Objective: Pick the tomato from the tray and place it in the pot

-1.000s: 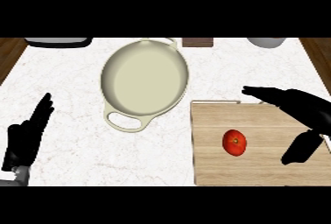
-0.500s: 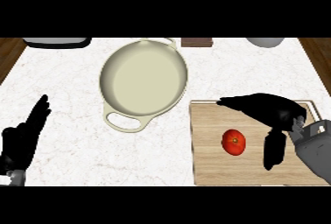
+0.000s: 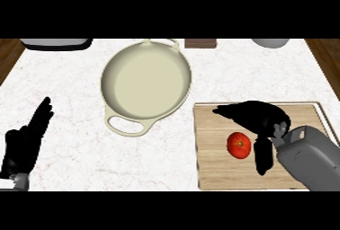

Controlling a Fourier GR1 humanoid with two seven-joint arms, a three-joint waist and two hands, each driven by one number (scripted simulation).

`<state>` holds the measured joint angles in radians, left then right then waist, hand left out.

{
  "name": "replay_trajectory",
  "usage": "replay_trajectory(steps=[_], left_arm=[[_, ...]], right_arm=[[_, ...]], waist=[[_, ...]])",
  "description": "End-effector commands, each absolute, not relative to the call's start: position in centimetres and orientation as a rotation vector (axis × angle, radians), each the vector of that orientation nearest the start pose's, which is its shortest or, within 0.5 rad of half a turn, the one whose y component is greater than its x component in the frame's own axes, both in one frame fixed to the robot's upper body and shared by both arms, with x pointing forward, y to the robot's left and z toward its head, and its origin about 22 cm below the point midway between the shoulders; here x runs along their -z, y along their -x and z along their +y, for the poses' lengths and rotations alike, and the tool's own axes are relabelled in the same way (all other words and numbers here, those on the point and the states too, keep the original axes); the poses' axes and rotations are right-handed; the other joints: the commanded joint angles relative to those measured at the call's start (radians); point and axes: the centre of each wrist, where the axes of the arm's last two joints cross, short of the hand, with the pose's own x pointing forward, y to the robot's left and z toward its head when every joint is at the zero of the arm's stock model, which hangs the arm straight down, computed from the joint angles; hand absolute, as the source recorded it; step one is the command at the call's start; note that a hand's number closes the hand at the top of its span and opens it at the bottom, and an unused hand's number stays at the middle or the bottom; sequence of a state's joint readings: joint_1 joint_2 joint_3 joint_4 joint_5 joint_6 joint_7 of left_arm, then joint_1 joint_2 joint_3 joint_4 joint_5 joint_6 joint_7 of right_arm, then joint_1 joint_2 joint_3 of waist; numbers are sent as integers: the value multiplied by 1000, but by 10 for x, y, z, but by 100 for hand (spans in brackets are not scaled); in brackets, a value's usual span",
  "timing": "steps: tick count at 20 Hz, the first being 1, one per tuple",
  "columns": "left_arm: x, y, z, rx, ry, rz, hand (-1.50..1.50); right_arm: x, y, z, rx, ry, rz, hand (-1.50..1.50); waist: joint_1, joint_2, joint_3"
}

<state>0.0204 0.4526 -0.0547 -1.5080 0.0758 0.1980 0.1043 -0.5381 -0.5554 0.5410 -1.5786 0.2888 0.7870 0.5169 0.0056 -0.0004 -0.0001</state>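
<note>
A red tomato (image 3: 239,145) lies on the wooden tray (image 3: 218,175) at the right of the counter. My right hand (image 3: 260,119) hovers just right of the tomato, fingers spread open above it and thumb (image 3: 263,158) hanging down beside it, not closed on it. The cream oval pot (image 3: 146,83) stands empty to the upper left of the tray, its near handle (image 3: 127,126) pointing toward me. My left hand (image 3: 26,139) rests open at the lower left edge, fingers up.
A dark appliance (image 3: 56,43) sits at the back left, a small brown block (image 3: 200,43) at the back centre and a grey bowl (image 3: 271,42) at the back right. White marble counter (image 3: 73,90) lies between my left hand and the pot.
My right hand has moved left across the tray and now brackets the tomato from the right. The tomato, pot and left hand have not moved.
</note>
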Motion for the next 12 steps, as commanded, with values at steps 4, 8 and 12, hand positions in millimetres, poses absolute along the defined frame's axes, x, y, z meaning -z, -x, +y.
replay_trajectory(steps=[4,8,12], left_arm=[[-25,-236,326,131,-418,-1379,0],[-16,-242,330,153,-423,-1393,0],[-15,-237,336,148,-430,-1395,0]], right_arm=[[-95,-305,-168,-1770,383,-790,-150],[-79,-312,-153,-1766,403,-767,-150],[-77,-322,-173,-1777,413,-748,-150]], waist=[[0,0,0],[1,2,0],[2,1,0]])
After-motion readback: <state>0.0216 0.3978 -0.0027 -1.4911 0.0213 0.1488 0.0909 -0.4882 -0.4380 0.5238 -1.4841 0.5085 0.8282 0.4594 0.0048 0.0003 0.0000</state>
